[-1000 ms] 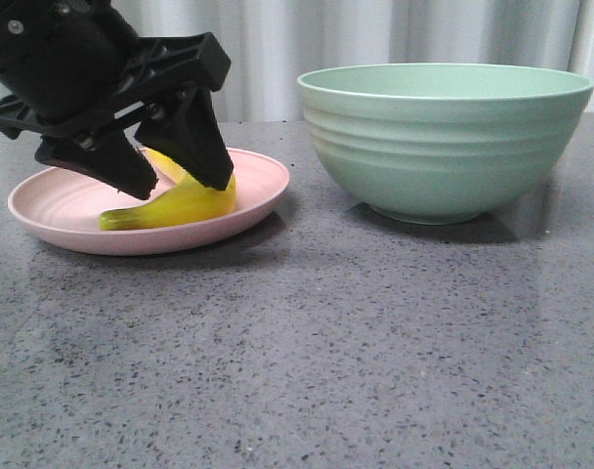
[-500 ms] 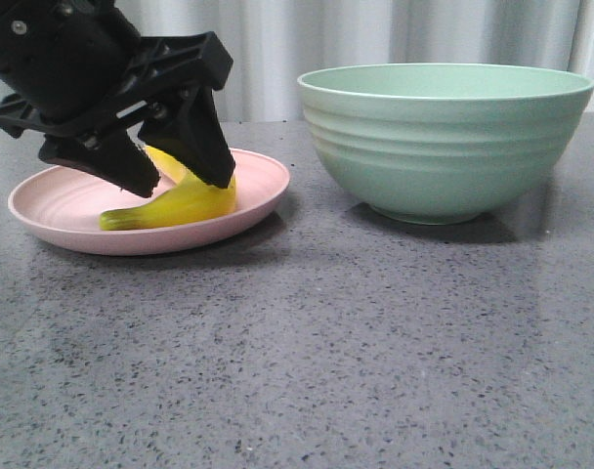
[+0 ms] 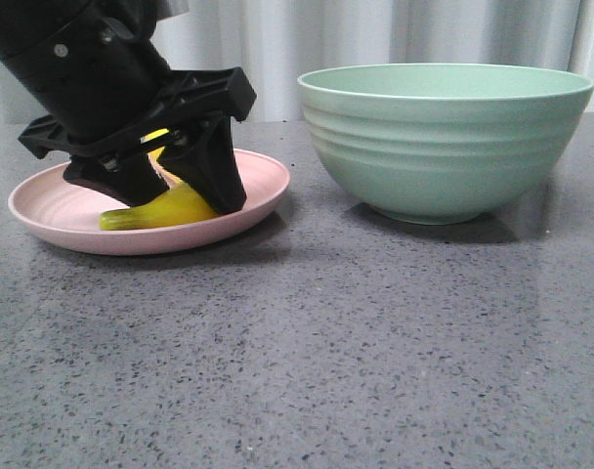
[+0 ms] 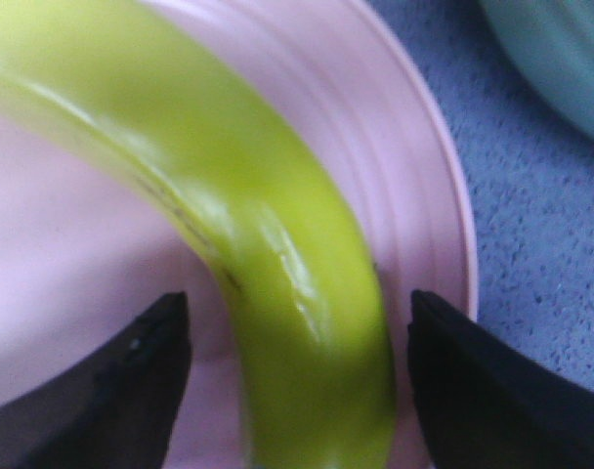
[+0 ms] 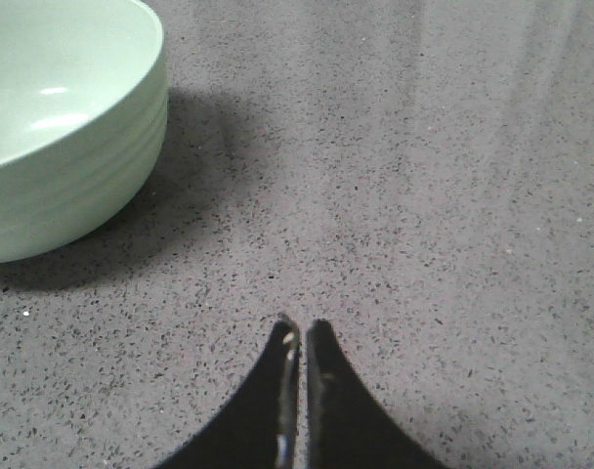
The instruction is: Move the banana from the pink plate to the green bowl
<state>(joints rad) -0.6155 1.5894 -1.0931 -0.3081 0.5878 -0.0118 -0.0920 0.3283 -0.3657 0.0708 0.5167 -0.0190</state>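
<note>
Left fingers [image 4: 131,391] spread astride banana [image 4: 277,254], its far end behind them.

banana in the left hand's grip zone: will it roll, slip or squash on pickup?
The banana looks smooth and glossy, so it may slip between the fingers. Its curve probably stops it rolling far on the pink plate, but it might pivot when squeezed. The left hand straddles it, open; a hard pinch could bruise it.

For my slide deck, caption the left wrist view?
Open left pincer straddling the banana on the pink plate.
</note>
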